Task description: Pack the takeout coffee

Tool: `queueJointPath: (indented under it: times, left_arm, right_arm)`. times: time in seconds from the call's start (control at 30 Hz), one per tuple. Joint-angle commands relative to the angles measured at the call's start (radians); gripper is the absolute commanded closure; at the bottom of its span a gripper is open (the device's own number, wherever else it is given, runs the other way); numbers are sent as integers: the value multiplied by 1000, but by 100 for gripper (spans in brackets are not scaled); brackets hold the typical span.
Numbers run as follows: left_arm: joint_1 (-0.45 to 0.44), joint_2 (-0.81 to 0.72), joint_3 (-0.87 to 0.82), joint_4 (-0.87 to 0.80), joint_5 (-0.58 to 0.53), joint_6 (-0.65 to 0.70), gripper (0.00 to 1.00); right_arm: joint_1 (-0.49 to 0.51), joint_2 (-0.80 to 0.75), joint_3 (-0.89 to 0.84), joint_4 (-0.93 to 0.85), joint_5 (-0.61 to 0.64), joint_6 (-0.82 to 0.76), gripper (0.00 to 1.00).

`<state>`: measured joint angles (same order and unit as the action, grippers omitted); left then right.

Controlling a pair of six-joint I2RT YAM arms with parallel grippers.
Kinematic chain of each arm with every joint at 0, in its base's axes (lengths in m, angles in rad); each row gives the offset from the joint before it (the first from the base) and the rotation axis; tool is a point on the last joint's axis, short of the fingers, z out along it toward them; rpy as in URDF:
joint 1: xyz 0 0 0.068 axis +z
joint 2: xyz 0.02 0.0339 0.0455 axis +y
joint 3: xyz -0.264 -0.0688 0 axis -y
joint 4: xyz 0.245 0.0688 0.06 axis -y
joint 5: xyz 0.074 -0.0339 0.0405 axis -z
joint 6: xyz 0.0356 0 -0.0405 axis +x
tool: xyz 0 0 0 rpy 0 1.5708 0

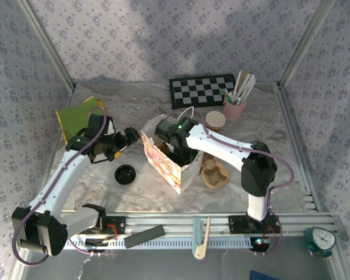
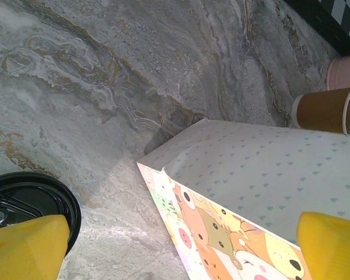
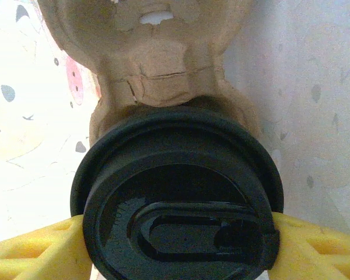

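Paper bag (image 1: 163,164) upright mid-table, mouth up, cartoon animals printed on its near face. Down inside that bag, seated in a brown pulp tray (image 3: 163,76): the coffee cup (image 3: 178,192), black lid on, seen from straight above in the right wrist view, with bag walls on either side.

Right gripper (image 3: 178,248) down in the bag's mouth, yellow fingers (image 3: 35,251) flanking the lid, one at each side and right against its rim. Cannot tell whether clamped on the cup or merely beside it.

Left gripper (image 1: 127,139) hovering just left of the bag, spread wide, nothing held. In the left wrist view, yellow pads (image 2: 23,248) at both bottom corners, the bag's heart-dotted side and cartoon face below and between them.

Left and to the front of the bag, flat on the table: a loose black lid (image 1: 126,174), apart from the bag. Just behind the bag to its right: an open-topped paper cup (image 1: 216,121), brown with a white rim. Beyond that, further right: a pink cup (image 1: 235,108) full of wooden sticks. Behind the bag, near the back wall: a checkerboard (image 1: 201,91). Right of the bag, just beside it: a second pulp piece (image 1: 214,174). Well left of the bag: a green and yellow book (image 1: 79,116).
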<state>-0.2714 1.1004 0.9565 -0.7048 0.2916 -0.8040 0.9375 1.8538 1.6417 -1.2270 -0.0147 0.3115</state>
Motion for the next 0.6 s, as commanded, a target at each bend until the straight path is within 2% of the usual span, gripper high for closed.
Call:
queueJointPath:
  times: [0.0,0.57]
  left_arm:
    - [-8,-1,41,-3,-1,5,0]
    - [-8,-1,37,-2,0,4,0]
  right_arm:
    - [3,5,30,-34,16,17,28]
    - [9,1,45,-45,24,24,26]
